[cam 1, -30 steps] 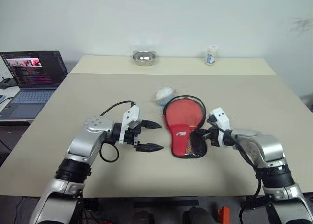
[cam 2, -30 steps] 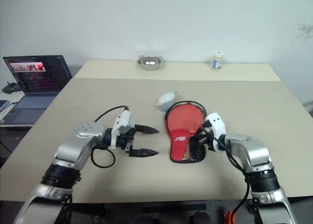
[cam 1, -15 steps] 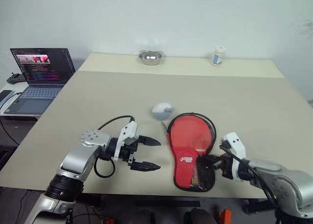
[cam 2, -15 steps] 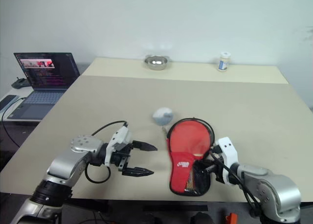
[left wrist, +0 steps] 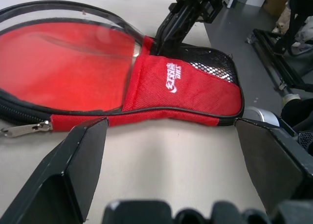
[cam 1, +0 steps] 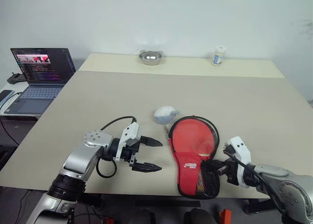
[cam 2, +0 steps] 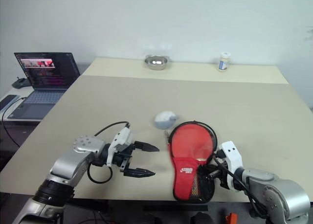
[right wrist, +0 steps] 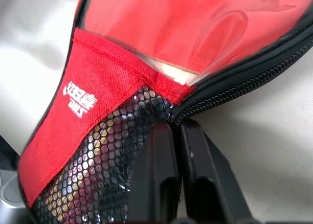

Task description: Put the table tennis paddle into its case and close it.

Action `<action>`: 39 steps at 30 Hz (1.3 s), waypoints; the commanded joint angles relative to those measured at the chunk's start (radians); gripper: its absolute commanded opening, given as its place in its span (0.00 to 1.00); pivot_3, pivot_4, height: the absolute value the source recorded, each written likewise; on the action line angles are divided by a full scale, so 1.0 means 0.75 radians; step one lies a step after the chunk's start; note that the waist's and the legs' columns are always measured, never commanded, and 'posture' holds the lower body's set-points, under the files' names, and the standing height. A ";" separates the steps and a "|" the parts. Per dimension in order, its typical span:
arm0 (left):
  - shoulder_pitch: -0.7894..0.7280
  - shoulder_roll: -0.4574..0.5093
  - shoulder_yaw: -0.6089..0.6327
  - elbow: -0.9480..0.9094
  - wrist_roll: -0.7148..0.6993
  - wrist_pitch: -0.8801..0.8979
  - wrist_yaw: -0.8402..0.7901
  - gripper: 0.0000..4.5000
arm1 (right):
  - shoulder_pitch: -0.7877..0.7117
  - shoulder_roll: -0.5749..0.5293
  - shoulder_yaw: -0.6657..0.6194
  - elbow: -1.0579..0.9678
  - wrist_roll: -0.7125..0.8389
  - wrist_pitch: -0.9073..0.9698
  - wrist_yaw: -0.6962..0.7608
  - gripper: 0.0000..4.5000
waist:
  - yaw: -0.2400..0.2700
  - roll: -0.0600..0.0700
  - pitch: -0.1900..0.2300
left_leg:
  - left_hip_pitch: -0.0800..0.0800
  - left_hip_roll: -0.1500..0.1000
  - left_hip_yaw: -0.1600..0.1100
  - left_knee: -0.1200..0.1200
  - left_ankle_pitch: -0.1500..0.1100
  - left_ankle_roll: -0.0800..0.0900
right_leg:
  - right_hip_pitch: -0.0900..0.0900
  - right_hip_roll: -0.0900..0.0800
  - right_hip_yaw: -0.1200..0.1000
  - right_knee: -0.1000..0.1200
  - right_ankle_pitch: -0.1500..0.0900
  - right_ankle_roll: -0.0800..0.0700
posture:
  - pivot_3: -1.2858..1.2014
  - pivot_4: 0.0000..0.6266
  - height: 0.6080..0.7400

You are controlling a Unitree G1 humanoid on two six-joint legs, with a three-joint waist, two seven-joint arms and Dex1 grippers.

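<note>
The case (cam 1: 194, 155) lies near the counter (cam 1: 122, 101) edge, long axis twelve to six. My right claw (cam 2: 208, 171) is nearer, at its mesh end, fingers nearly together, maybe pinching the edge. My left claw (cam 1: 149, 155) gapes at nine o'clock, holding nothing.

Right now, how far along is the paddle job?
Done: paddle sits inside the case, red face visible through its window. In hand: right fingers pinch the case's handle end; left fingers open beside it. Left: zip looks unfinished, pull resting by the head.
</note>
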 commanded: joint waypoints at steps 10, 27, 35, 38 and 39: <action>-0.009 -0.012 0.013 -0.088 -0.038 0.067 0.060 1.00 | -0.058 -0.570 -0.060 -0.081 0.165 -0.286 0.388 0.99 | -0.001 0.000 0.001 | 0.000 0.001 -0.002 0.001 0.000 0.000 | 0.002 0.002 -0.002 -0.003 -0.002 0.003 | 0.52 0.24 1.00; -0.194 -0.069 0.063 0.132 0.072 0.051 0.309 1.00 | -0.322 -0.015 0.594 0.534 -0.338 -0.993 0.067 0.99 | 0.005 -0.001 0.001 | -0.001 -0.001 -0.002 0.003 0.000 0.000 | 0.002 0.001 -0.002 -0.001 0.000 0.000 | 0.52 0.24 1.00; -0.424 -0.199 0.106 0.369 0.168 -0.137 0.514 1.00 | -0.266 0.024 0.625 0.723 -0.477 -1.137 0.042 0.99 | 0.002 -0.002 0.001 | 0.001 0.000 -0.002 0.003 0.000 0.000 | 0.003 0.001 -0.002 0.001 0.000 0.000 | 0.52 0.24 1.00; -0.529 -0.232 0.114 0.532 0.222 -0.208 0.592 1.00 | -0.255 0.028 0.626 0.709 -0.479 -1.129 0.051 0.99 | 0.003 -0.003 0.000 | 0.003 0.000 -0.003 0.003 0.000 0.000 | 0.005 0.001 -0.004 0.001 0.000 0.000 | 0.52 0.24 1.00; -0.554 -0.238 0.108 0.583 0.241 -0.223 0.605 1.00 | -0.254 0.030 0.627 0.707 -0.480 -1.127 0.052 0.99 | 0.003 -0.003 -0.001 | 0.003 0.000 -0.003 0.003 0.000 0.000 | 0.005 0.001 -0.004 0.001 0.000 0.000 | 0.52 0.24 1.00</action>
